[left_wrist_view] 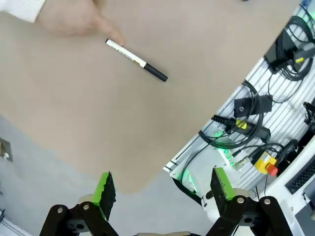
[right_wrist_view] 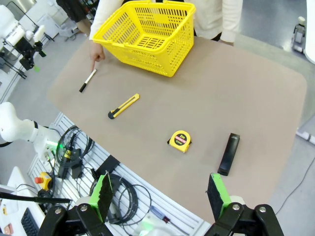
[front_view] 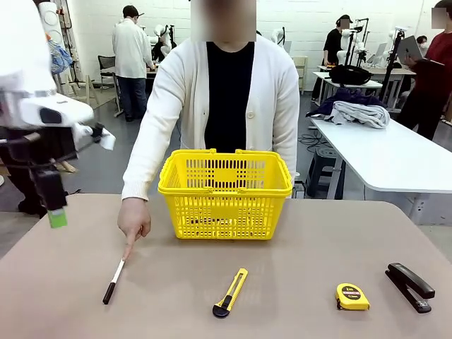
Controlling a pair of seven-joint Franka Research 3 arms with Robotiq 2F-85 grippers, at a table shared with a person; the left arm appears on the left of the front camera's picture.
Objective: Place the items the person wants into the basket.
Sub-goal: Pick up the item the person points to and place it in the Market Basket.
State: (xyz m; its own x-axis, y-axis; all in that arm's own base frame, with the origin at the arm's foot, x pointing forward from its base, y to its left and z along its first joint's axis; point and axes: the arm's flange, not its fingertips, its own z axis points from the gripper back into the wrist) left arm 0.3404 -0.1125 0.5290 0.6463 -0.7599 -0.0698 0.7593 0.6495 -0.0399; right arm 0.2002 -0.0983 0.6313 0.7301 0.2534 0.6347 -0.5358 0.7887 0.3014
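A person in a white cardigan stands at the far side, and their hand (front_view: 133,220) points a finger down at the white marker with black cap (front_view: 113,281) on the table's left. The marker (left_wrist_view: 137,60) lies just off the fingertip of the hand (left_wrist_view: 74,18) in the left wrist view. The yellow basket (front_view: 226,194) stands in front of the person, at mid-table. A yellow tape measure (front_view: 352,296) lies near the front right. My left gripper (front_view: 58,219) hangs open above the table's left edge, holding nothing. My right gripper (right_wrist_view: 160,195) is open high above the near edge.
A yellow-and-black utility knife (front_view: 230,292) lies front centre and a black stapler (front_view: 409,286) at the front right. Below the near table edge runs a rack with cables and a red stop button (left_wrist_view: 269,166). More tables and people fill the room behind.
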